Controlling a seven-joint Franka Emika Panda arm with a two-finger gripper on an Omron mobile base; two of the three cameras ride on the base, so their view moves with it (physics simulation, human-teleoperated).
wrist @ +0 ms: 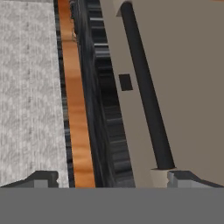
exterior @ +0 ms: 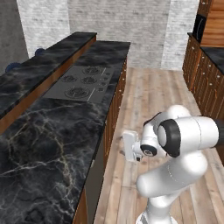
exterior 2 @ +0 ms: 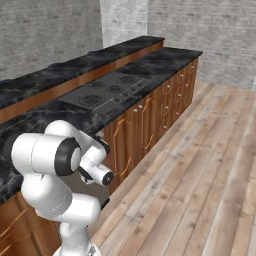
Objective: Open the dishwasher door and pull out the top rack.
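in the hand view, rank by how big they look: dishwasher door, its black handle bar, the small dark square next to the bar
1. dishwasher door, the grey-brown panel, largest.
2. handle bar, long and thin, running most of the way down the view.
3. small dark square, smallest by far.
The door is seen close up and cut off by the edges.

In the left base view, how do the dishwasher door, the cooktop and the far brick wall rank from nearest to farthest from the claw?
1. The dishwasher door: grey panel under the counter, just left of the open claw.
2. The cooktop: set in the counter top, farther ahead to the left.
3. The brick wall: at the far end of the room.
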